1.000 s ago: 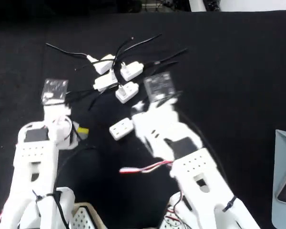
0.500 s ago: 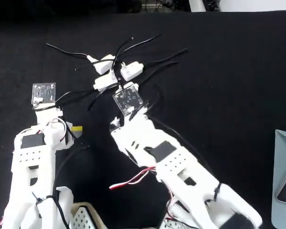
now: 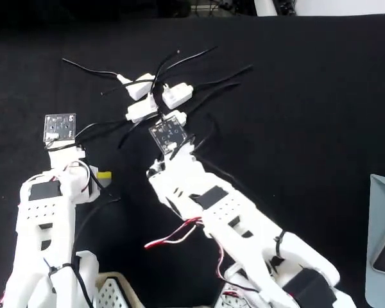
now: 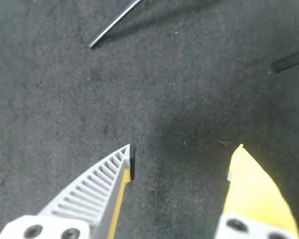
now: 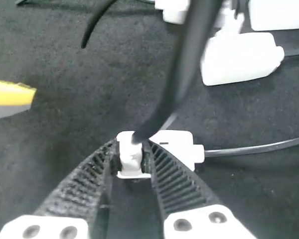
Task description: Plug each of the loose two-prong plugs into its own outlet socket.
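Overhead, small white plastic two-prong plugs (image 3: 177, 95) cluster on the black cloth table (image 3: 308, 96). Left wrist view: the left gripper (image 4: 182, 159) gapes wide over bare cloth. Right wrist view: the right gripper (image 5: 129, 150) pinches 1 white plug body (image 5: 172, 147) at its end; light, hard, probably slippery, so flat sides suit gripping best

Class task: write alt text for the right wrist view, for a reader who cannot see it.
The right gripper has its black jaws shut on a small white plug with a black cable, on black cloth. More white plug pieces lie beyond it.
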Robot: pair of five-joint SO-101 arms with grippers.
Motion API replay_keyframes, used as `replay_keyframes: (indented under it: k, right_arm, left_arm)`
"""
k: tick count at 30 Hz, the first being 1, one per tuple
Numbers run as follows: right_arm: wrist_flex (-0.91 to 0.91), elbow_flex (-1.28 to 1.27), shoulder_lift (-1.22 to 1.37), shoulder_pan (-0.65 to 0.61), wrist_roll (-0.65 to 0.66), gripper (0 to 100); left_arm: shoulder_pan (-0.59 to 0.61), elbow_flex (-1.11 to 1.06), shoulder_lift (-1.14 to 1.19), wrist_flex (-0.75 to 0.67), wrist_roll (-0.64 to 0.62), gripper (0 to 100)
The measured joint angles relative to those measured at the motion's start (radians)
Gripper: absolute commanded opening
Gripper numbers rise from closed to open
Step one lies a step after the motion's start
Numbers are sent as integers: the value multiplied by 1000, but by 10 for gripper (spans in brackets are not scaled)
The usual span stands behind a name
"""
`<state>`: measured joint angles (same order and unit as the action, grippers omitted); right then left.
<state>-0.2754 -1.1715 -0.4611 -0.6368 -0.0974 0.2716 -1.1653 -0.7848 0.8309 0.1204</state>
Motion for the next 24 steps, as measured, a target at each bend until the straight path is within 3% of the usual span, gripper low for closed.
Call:
replay_keyframes:
  k: [18, 24]
  right_arm:
    - [8, -9, 21, 2, 0, 11]
    - [6, -41, 23, -26, 77, 11]
  left_arm:
    - [0, 0, 0, 0, 0, 309]
    - [0, 0, 0, 0, 0, 309]
